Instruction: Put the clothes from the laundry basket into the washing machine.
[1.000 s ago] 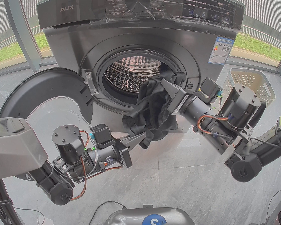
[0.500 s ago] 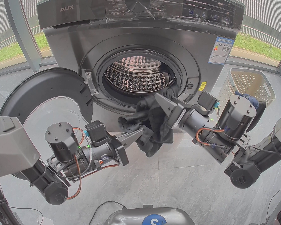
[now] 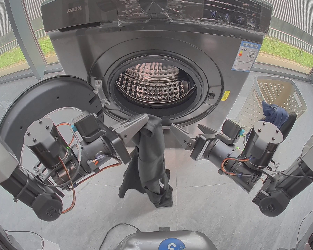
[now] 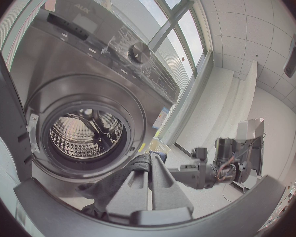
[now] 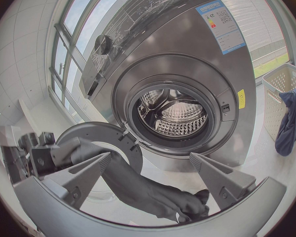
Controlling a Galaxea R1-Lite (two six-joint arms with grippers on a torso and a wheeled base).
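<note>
The left claw (image 3: 143, 119) is clamped on a dark garment (image 3: 149, 160), which hangs in front of the washing machine (image 3: 156, 42), below its open drum (image 3: 153, 84). The right claw (image 3: 185, 126) is spread wide just beside the garment. The machine's door (image 3: 48, 101) stands open on its left. The laundry basket (image 3: 285, 87) sits to the right of the machine, with a blue garment (image 3: 274, 113) draped over its rim.

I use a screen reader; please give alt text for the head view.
The left gripper holds a dark garment hanging before the open washing machine. The right gripper is open beside it; a blue garment drapes over the laundry basket.
</note>
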